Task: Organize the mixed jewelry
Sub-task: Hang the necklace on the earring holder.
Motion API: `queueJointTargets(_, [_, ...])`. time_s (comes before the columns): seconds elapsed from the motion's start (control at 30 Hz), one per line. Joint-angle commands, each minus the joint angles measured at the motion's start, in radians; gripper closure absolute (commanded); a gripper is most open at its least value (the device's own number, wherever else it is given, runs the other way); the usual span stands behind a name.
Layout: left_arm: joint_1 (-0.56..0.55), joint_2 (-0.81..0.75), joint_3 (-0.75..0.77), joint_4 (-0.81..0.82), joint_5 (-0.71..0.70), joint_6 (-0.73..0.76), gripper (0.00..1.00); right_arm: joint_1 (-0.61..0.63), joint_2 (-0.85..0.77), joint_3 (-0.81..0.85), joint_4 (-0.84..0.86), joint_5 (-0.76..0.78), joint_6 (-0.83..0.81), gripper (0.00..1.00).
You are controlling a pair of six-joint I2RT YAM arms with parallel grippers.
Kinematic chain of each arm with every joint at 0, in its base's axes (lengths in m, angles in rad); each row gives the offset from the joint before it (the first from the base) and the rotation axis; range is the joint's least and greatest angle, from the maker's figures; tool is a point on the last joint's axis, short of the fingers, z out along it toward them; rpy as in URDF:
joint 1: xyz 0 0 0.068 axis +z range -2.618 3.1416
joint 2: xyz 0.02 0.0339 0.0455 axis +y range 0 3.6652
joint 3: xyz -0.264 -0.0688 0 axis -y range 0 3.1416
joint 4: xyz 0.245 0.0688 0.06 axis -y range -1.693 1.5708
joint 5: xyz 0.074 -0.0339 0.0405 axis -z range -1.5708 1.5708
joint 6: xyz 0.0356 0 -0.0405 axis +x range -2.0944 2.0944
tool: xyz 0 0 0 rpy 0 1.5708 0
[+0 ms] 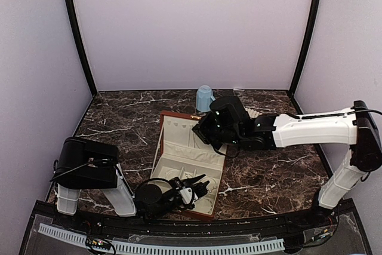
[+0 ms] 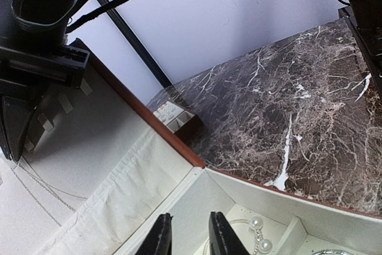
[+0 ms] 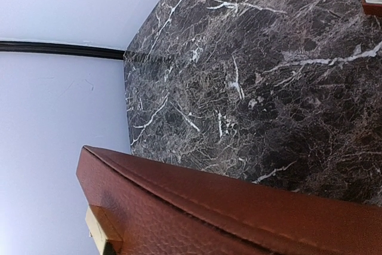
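Now, left pincer slightly parted over box, pearl jewelry beside

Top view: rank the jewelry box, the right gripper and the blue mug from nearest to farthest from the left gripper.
1. Jewelry box: its near tray lies under the left gripper.
2. Right gripper: farther back, over the box's lid.
3. Blue mug: at the back, beyond the box.

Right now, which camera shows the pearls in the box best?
The left wrist view: two pearls sit in a cream compartment of the box, beside the left gripper. The top view shows the box, but the pearls are too small to make out. The right wrist view shows only the box's brown outside.
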Motion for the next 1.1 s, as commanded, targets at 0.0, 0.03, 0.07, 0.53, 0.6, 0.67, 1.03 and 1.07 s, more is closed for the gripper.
queueJointTargets(0.0, [-0.023,0.030,-0.028,-0.028,-0.009,-0.023,0.76,-0.060,0.001,-0.037,-0.054,0.024,0.047,1.00])
queueJointTargets(0.03, [-0.023,0.030,-0.029,-0.029,-0.010,-0.023,0.76,-0.060,0.001,-0.041,-0.056,0.020,0.052,1.00])
queueJointTargets(0.07, [-0.022,0.030,-0.030,-0.028,-0.011,-0.023,0.76,-0.062,0.002,-0.047,-0.055,0.015,0.058,1.00])
queueJointTargets(0.53, [-0.022,0.031,-0.031,-0.027,-0.018,-0.023,0.76,-0.071,-0.002,-0.114,-0.008,-0.020,0.085,1.00])
queueJointTargets(0.6, [-0.023,0.032,-0.029,-0.028,-0.018,-0.021,0.76,-0.071,0.002,-0.104,-0.024,-0.026,0.070,1.00])
queueJointTargets(0.67, [-0.022,0.033,-0.029,-0.029,-0.018,-0.021,0.76,-0.071,0.004,-0.100,-0.029,-0.031,0.061,1.00])
queueJointTargets(1.03, [-0.022,0.035,-0.027,-0.030,-0.020,-0.021,0.76,-0.073,0.014,-0.101,-0.020,-0.047,0.049,0.96])
queueJointTargets(1.07, [-0.023,0.036,-0.026,-0.030,-0.021,-0.021,0.76,-0.074,0.013,-0.102,-0.020,-0.047,0.048,0.95])
